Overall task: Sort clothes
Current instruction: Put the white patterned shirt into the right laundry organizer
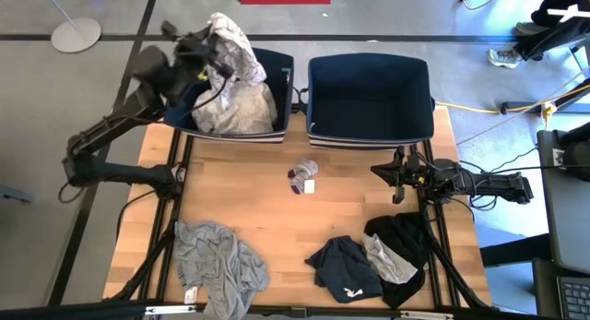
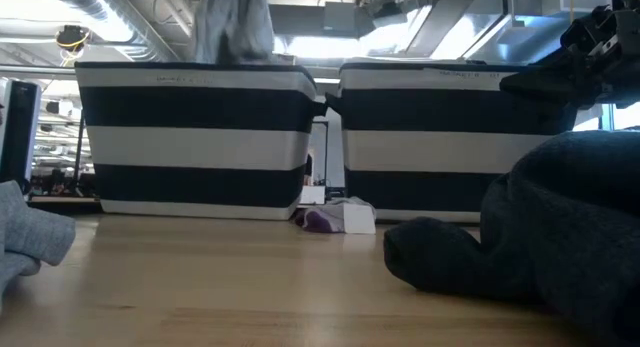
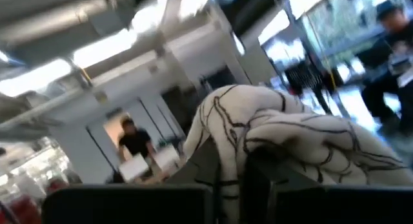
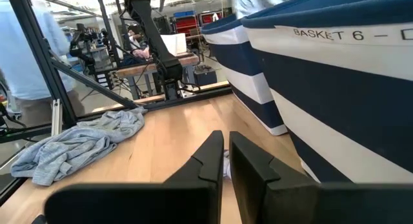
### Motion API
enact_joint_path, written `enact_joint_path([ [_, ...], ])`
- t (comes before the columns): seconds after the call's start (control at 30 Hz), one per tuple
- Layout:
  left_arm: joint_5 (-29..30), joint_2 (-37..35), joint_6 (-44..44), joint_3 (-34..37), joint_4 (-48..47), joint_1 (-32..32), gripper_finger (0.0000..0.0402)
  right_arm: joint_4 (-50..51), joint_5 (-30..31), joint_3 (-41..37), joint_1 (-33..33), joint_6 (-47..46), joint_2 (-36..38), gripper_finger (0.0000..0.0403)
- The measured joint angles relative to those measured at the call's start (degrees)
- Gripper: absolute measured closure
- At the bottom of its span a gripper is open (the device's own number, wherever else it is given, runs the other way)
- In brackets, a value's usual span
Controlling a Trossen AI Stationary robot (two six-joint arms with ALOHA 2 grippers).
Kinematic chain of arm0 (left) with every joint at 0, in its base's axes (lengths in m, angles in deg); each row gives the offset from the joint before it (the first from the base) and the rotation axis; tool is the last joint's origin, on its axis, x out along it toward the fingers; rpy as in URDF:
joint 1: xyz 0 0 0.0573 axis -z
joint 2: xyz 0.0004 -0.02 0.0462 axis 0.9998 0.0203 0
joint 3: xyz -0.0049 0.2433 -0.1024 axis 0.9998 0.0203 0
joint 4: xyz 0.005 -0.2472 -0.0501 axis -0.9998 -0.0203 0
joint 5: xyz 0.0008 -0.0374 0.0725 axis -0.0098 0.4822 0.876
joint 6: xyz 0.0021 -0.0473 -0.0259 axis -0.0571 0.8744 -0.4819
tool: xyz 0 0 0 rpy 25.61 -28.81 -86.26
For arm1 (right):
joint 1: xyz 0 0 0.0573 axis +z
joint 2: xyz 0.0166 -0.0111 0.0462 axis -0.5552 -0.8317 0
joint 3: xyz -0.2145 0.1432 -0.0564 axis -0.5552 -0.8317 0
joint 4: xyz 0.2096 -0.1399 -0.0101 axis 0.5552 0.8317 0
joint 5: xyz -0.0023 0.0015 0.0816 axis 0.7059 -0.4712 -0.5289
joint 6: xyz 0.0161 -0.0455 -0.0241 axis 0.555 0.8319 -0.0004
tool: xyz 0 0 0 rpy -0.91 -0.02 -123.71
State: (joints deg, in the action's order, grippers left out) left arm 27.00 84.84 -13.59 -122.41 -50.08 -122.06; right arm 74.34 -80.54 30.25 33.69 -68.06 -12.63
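My left gripper (image 1: 210,54) is raised over the left navy-and-white striped bin (image 1: 277,89) and is shut on a white garment with a grey line pattern (image 1: 230,39). This garment also shows in the left wrist view (image 3: 277,133) and the low view (image 2: 235,22). Light-coloured clothes (image 1: 244,108) lie in that bin. My right gripper (image 1: 398,177) is shut and empty, low over the table in front of the right bin (image 1: 369,126). Small grey socks (image 1: 302,175) lie mid-table. A grey garment (image 1: 217,265), a navy one (image 1: 346,269) and a black one (image 1: 406,237) lie near the front edge. My left gripper holds the white patterned garment by a bunched fold (image 3: 258,143) that drapes over its fingertips and hides the place of contact. The garment is lifted and hangs slack above the left bin. I cannot tell whether its lower end touches the clothes inside.
The right bin's inside (image 1: 369,85) shows only its dark floor. A small light-grey piece (image 1: 387,260) lies on the black garment. People stand beyond the table (image 3: 135,143). A yellow cable (image 1: 516,108) runs on the floor at the right.
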Motion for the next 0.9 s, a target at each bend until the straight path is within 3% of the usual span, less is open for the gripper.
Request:
enact_joint_path([
  [0.23, 0.0, 5.2, 10.2, 0.0, -15.6, -5.9, 0.0373, 0.0, 0.0, 0.0, 0.0, -0.1, 0.0, 0.0373],
  [0.57, -0.5, 11.8, 20.2, 0.0, -37.0, -7.1, 0.0373, 0.0, 0.0, 0.0, 0.0, 0.0, 0.0, 0.0373],
  [0.9, -5.1, 17.0, 29.2, 0.0, -48.3, -7.0, 0.0372, 0.0, 0.0, 0.0, 0.0, 0.2, 0.0, 0.0373],
])
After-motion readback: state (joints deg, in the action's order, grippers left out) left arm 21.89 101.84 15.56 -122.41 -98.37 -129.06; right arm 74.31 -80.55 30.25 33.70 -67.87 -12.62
